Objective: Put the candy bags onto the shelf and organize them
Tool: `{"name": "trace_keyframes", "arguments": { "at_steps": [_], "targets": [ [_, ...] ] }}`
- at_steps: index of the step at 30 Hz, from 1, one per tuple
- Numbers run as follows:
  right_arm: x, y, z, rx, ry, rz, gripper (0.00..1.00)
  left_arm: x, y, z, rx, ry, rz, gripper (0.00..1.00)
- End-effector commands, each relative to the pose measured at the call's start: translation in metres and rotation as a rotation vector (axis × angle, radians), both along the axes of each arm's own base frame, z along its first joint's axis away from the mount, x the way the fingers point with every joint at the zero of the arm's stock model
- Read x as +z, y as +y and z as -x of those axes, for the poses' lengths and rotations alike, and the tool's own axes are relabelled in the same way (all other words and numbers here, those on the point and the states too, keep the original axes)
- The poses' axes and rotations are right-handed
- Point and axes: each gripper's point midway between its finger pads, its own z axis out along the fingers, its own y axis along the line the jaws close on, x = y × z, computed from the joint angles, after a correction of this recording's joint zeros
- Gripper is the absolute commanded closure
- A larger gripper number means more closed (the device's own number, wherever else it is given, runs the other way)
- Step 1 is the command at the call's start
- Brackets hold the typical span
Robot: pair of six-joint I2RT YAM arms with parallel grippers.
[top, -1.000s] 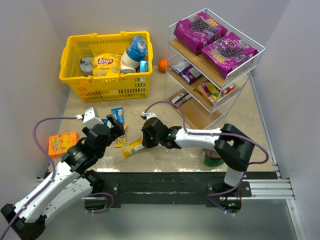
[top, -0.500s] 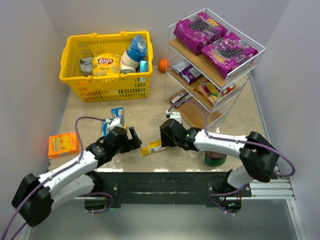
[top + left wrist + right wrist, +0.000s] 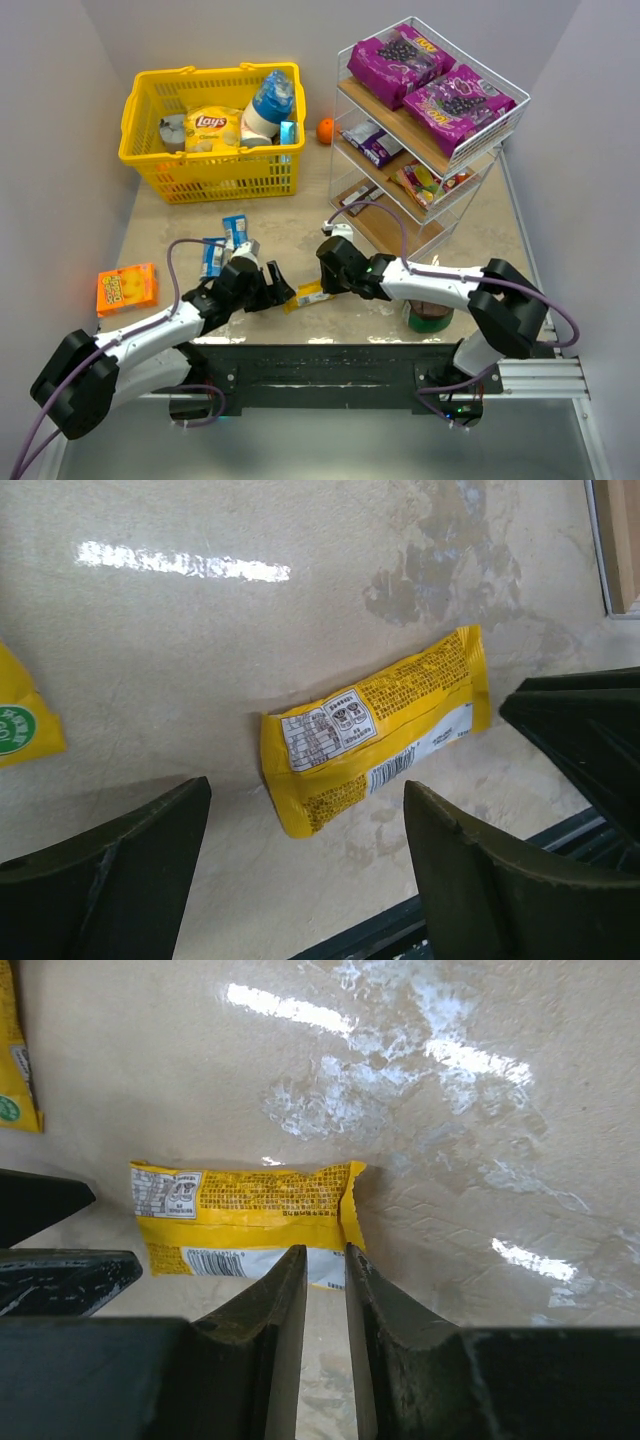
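Note:
A yellow candy bag (image 3: 305,296) lies flat on the table, label side up (image 3: 375,730). My left gripper (image 3: 275,290) stands open just left of it; the bag's end lies ahead of the wide jaws (image 3: 305,820), untouched. My right gripper (image 3: 328,285) is at the bag's right end (image 3: 240,1215), its jaws (image 3: 325,1260) a narrow slit apart with their tips over the bag's white edge. The shelf (image 3: 505,125) stands at the back right with two large purple bags (image 3: 400,55) (image 3: 458,100) on top and smaller packets below. Two blue packets (image 3: 236,230) lie behind my left arm.
A yellow basket (image 3: 150,160) with a Lay's bag (image 3: 210,125) and a bottle stands at back left. An orange box (image 3: 127,288) lies at the left edge, an orange fruit (image 3: 325,130) by the shelf, a green roll (image 3: 428,318) under my right arm. Another yellow packet (image 3: 20,730) lies nearby.
The yellow bag has slid right with the right gripper, whose jaws opened and then narrowed. My left arm has stretched right and low toward the bag, its jaws a little narrower.

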Motion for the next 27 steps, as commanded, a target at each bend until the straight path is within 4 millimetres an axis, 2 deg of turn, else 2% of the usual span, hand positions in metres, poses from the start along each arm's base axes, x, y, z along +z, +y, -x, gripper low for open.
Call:
{"name": "trace_keyframes", "arguments": {
  "at_steps": [1,7,13,19,27],
  "targets": [
    [-0.004,0.017,0.001,0.018,0.023,-0.054,0.76,0.003,-0.012,-0.002,-0.015,-0.014,0.084,0.19],
    [-0.026,0.014,0.002,-0.004,0.050,-0.012,0.79,-0.002,-0.014,0.003,-0.026,0.007,0.095,0.24],
    [-0.038,0.007,0.004,-0.032,0.074,0.018,0.81,-0.008,-0.019,0.009,-0.032,0.039,0.141,0.29],
    [-0.040,0.007,0.005,-0.034,0.081,0.016,0.81,-0.012,-0.020,0.013,-0.004,0.061,0.191,0.39],
    [-0.041,0.006,0.006,-0.034,0.083,0.018,0.81,-0.013,-0.013,0.008,0.050,0.039,0.182,0.55]
  ]
}}
